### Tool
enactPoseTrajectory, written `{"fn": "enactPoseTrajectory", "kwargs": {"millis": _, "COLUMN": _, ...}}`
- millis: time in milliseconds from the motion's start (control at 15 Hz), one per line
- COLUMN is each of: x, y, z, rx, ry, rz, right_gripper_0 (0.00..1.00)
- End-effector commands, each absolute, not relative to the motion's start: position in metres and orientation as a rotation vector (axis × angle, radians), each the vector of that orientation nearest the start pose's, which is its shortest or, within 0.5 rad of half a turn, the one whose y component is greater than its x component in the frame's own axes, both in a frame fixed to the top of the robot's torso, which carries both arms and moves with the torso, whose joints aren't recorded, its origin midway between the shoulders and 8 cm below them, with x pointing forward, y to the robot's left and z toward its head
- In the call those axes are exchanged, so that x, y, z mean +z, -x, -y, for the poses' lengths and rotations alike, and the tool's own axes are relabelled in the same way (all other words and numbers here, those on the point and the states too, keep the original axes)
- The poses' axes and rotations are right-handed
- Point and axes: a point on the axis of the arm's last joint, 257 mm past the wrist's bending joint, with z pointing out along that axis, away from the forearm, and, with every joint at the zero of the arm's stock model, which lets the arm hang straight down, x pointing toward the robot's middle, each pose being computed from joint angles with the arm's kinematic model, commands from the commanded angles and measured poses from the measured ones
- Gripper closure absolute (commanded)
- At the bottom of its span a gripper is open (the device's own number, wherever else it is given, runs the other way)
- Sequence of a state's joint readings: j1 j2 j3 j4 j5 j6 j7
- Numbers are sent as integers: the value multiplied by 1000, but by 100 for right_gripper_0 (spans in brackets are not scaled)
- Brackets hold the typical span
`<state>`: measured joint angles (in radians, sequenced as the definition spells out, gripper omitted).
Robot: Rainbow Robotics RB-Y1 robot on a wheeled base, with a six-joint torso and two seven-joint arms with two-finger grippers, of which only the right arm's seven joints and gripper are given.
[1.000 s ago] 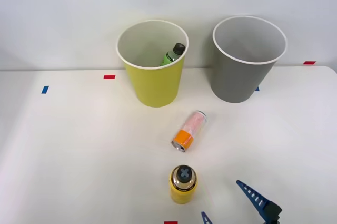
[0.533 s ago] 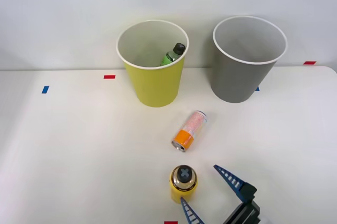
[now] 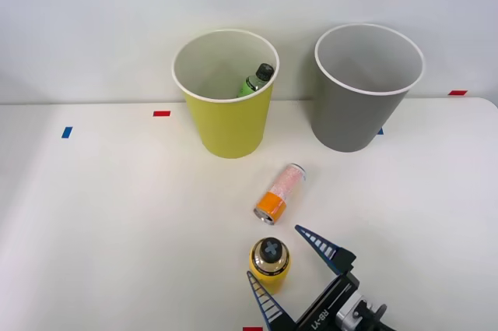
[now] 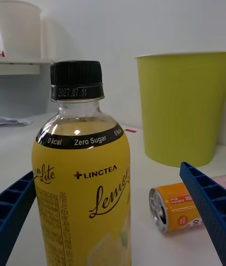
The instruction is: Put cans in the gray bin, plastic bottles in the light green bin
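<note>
While claw (image 3: 289,266) straddles yellow bottle (image 3: 269,265), can (image 3: 279,193) lies just beyond.

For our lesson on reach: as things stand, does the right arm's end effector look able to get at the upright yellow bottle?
Probably yes. The right end effector is open, with one blue finger on each side of the yellow bottle. Nothing stands between them; the can lies apart, further away.

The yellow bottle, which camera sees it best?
The right wrist view: the yellow bottle stands close up, so its black cap and label words are readable. The front view looks down on its cap, between the open right gripper fingers.
</note>
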<state>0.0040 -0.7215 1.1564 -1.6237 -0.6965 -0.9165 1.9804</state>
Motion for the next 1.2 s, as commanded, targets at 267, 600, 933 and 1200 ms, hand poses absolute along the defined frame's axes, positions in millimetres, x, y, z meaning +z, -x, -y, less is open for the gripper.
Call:
{"fn": "enactPoseTrajectory", "kwargs": {"millis": 267, "x": -248, "y": -299, "z": 32, "rx": 554, "ry": 557, "rz": -1211, "right_gripper_0": 0}}
{"fn": "enactPoseTrajectory", "kwargs": {"millis": 600, "x": -248, "y": -314, "z": 23, "rx": 516, "ry": 563, "rz": -1226, "right_gripper_0": 0}}
{"fn": "enactPoseTrajectory", "kwargs": {"millis": 933, "x": -251, "y": -313, "z": 25, "rx": 482, "ry": 587, "rz": -1222, "right_gripper_0": 0}}
{"fn": "enactPoseTrajectory", "kwargs": {"millis": 1200, "x": -256, "y": -306, "z": 25, "rx": 475, "ry": 590, "rz": -1232, "right_gripper_0": 0}}
